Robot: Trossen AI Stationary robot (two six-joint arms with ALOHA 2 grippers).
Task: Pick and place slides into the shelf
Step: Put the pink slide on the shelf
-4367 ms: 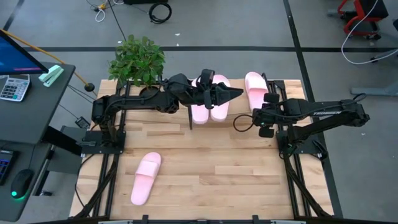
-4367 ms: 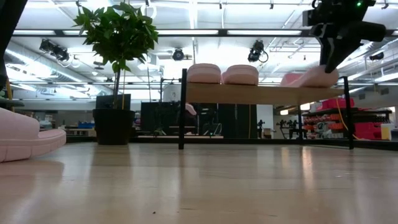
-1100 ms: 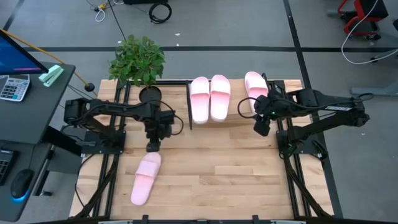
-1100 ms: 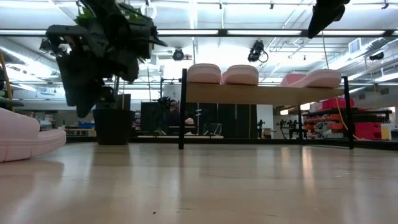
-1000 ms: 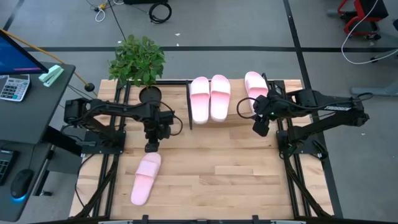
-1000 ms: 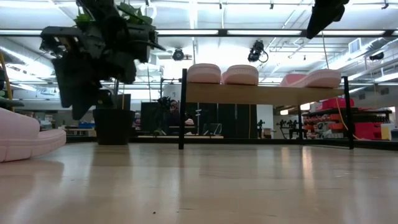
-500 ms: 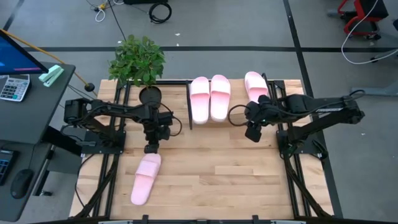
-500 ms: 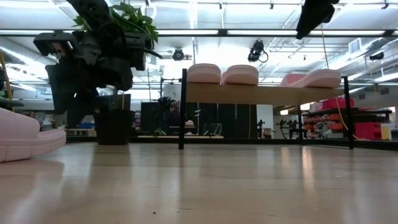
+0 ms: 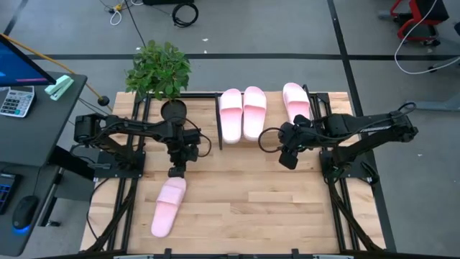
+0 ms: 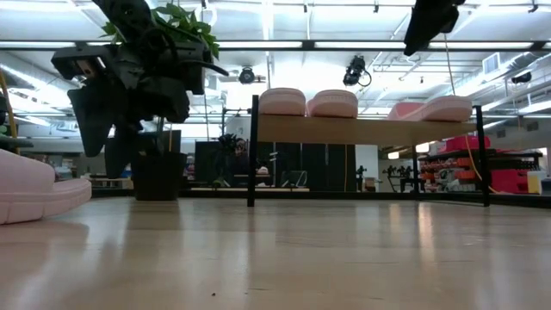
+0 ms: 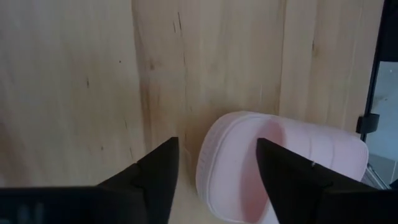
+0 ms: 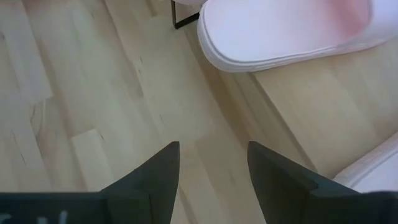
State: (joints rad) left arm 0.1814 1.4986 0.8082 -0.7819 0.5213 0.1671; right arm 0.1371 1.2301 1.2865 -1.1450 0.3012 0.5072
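Left hand [image 9: 176,171] hangs open just above the loose slide [image 9: 167,206] on the tabletop [image 9: 244,201]; right hand [image 9: 287,160], open and empty, hovers before the shelf [image 9: 269,137].

Readable text: none that I can make out in any view.
Calculator [image 9: 16,101]: at my nine o'clock, on the grey desk [image 9: 43,129]; its keys show, but no figure is legible.
Screen [image 9: 18,61]: above the calculator, lit blue and red; no words can be read.
My arms: any lettering on them is too small to read.
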